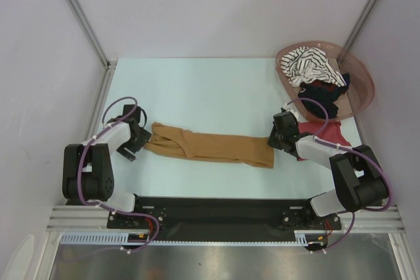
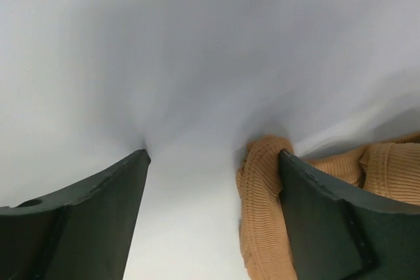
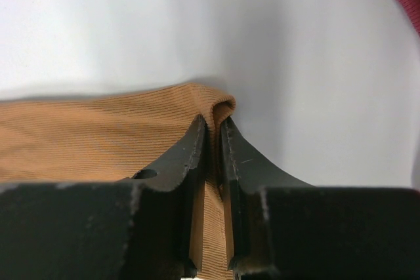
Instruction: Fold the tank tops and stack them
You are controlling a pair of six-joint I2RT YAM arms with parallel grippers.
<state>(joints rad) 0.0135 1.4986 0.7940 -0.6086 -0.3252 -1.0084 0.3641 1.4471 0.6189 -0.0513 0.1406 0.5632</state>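
Though elbow-bent, left gripper (image 1: 143,141) seemingly low.

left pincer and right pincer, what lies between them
The mustard-brown tank top, lying as a long band, fills that stretch in the top view; the right pincer is shut on one end, the left pincer open at the other.

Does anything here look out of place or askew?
The mustard-brown tank top lies twisted at its left end, not flat. The left gripper is open beside it; the right gripper pinches the other end. The dark red tank top lies partly under the right arm.
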